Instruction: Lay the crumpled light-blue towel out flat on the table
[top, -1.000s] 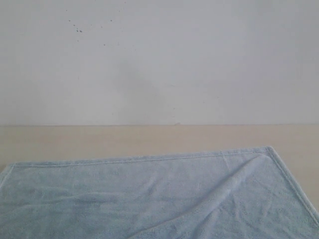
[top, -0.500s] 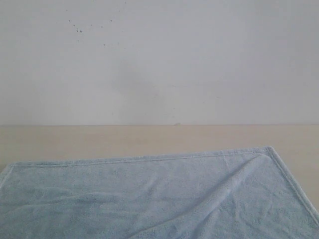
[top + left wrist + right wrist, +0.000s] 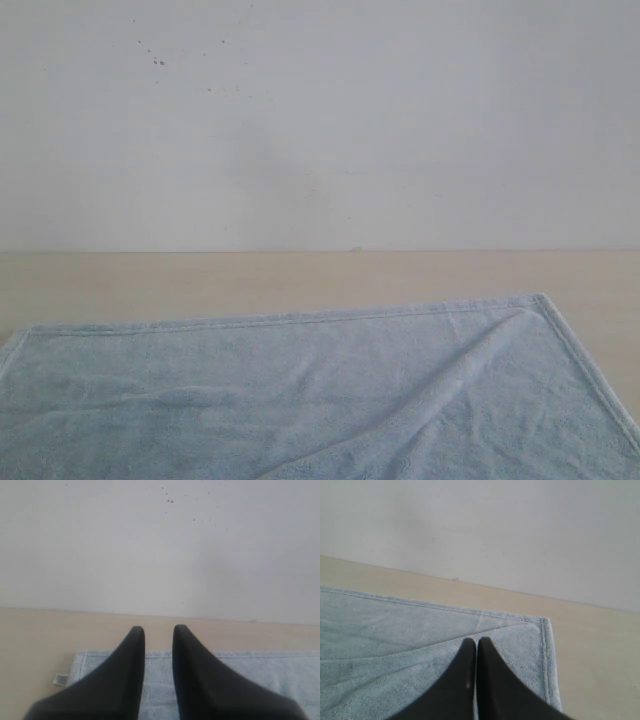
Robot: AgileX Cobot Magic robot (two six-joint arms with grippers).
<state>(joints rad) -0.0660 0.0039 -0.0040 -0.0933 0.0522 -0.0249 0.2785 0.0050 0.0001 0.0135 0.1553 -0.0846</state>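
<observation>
- Nearest in the left wrist view, the left claw (image 3: 157,630) shows two black fingers (image 3: 120,680) held slightly apart. A narrow gap runs between the tips, with nothing caught in it.
- Under this claw lies the towel (image 3: 260,675), pale blue and fluffy. Its hemmed far edge runs just past the fingertips. One far corner sits off to the side of the claw, with a small white label (image 3: 60,679) beside it.
- Beyond that edge, the bare beige table (image 3: 30,635) reaches a white wall (image 3: 100,545) marked with a few dark specks (image 3: 171,500).
- Nearest in the right wrist view, the right claw (image 3: 476,641) has its black fingers (image 3: 460,680) pressed together with no gap, gripping nothing. They do not touch the cloth.
- Below this claw the towel (image 3: 395,630) lies with soft folds running from near the fingertips toward its far corner. That hemmed corner sits just ahead of the claw and to one side.
- Past the corner is bare table (image 3: 600,650), then the wall (image 3: 520,530).
- Seen from the exterior camera, the towel (image 3: 300,400) covers the near part of the table (image 3: 200,275), with its far hem straight and both far corners lying flat. Gentle wrinkles remain on the right claw's side, and the near part is cut off by the frame.
- Farthest back stands the wall (image 3: 420,130) with its specks (image 3: 158,62).
</observation>
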